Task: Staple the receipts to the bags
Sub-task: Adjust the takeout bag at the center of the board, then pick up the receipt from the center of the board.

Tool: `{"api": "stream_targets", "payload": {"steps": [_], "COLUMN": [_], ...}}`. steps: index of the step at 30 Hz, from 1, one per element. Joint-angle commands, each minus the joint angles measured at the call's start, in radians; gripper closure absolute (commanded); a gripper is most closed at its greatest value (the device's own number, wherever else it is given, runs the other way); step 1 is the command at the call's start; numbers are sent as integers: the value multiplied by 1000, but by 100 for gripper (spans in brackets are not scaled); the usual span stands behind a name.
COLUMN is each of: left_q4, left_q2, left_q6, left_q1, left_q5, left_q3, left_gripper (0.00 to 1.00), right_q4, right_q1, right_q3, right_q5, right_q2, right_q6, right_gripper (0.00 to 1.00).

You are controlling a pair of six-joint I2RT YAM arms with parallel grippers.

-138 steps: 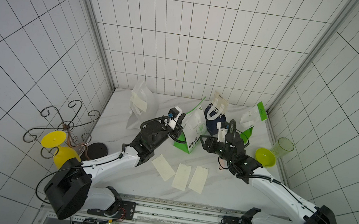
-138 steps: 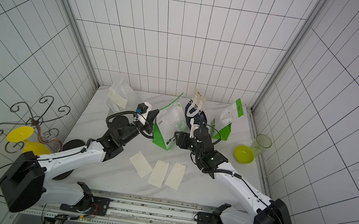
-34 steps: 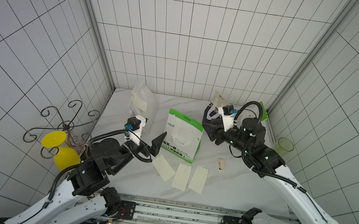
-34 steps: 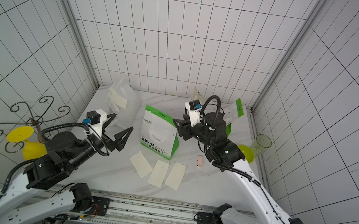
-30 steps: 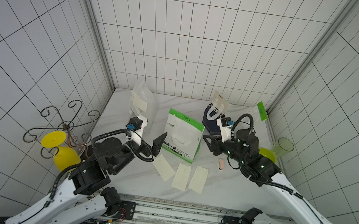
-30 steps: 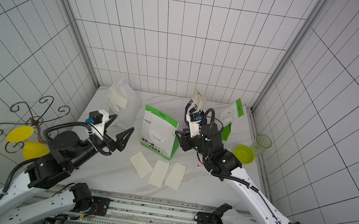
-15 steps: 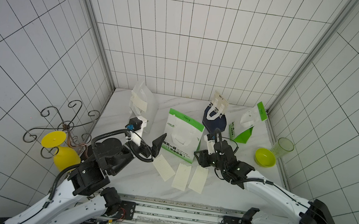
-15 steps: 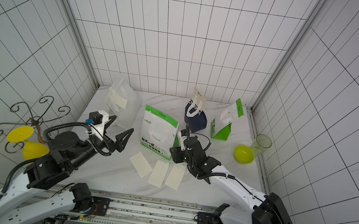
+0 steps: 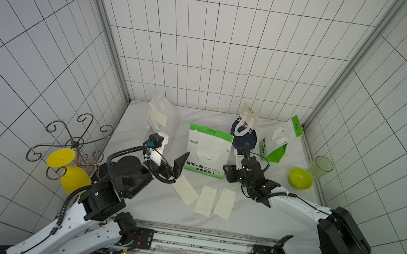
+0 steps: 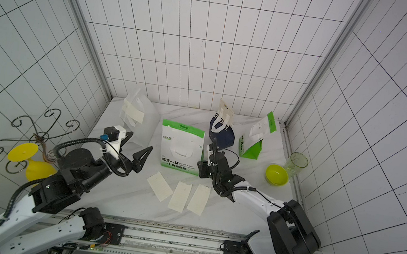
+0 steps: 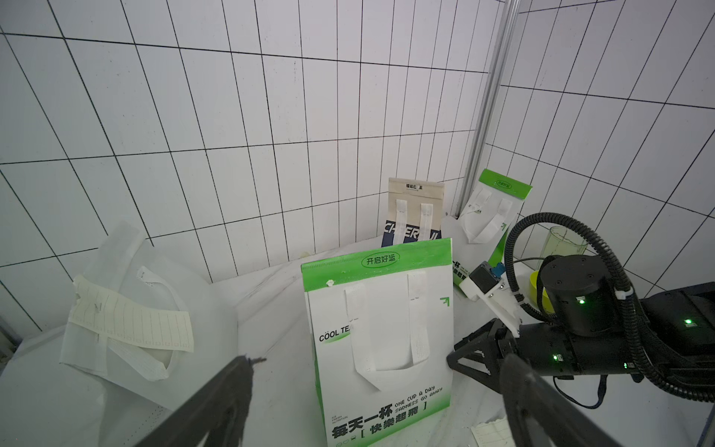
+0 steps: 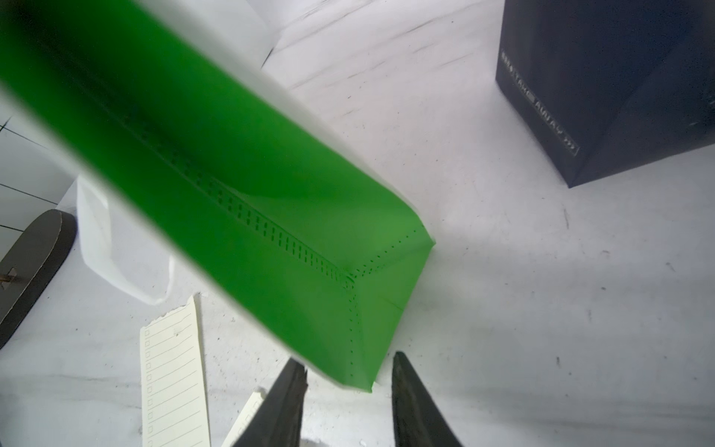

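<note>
A green-and-white bag (image 9: 207, 151) (image 11: 381, 340) stands mid-table, facing front. My right gripper (image 9: 228, 171) (image 12: 348, 367) is low at its front right corner. The jaws are open and the bag's green bottom corner (image 12: 360, 348) pokes between them. My left gripper (image 10: 136, 147) (image 11: 377, 371) hovers wide open to the bag's left, holding nothing. Three receipts (image 9: 186, 189) (image 9: 205, 200) (image 9: 225, 203) lie flat in front. At the back stand a white bag (image 9: 161, 116) with a receipt (image 11: 131, 321) across it, a navy bag (image 9: 243, 136) and a second green-and-white bag (image 9: 278, 147).
A lime bowl (image 9: 300, 178) and a translucent green cup (image 9: 322, 167) stand by the right wall. A scrolled metal stand (image 9: 72, 138) with yellow pieces (image 9: 60, 162) is by the left wall. The arms' rail (image 9: 193, 243) runs along the front edge.
My right arm has come down to the middle bag's front right corner, and its jaws have narrowed a little. The left arm has moved up and away from the bag and opened wide.
</note>
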Motion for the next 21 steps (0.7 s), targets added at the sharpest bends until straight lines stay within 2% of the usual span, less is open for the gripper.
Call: {"api": "stream_targets", "payload": {"steps": [1,5,13,17,21], "left_q4": [2,-3,-19,-15,-16], "left_q2": [5,9,-20,-24,-32], "left_q6": [-10,-9,-13,-28,-27], "left_q1": [1,-1,1,0,0], "left_q5": [11,3,8,22,14], "left_q3": [15,15,8,-3,-6], "left_gripper": [2,2,2,2,2], "right_q4": [70,12,-382,-482,-500], "right_q1": [-36,-41,14,46,51], "right_q3": [-49,-54,-130,-185,-183], "right_q5": [-8,-38,-75,-118,-97], "right_q2": [18,-49,-255,-264,-238], "right_q6": [-28,-13,153,239,270], "right_gripper": [59,50,47,48,47]}}
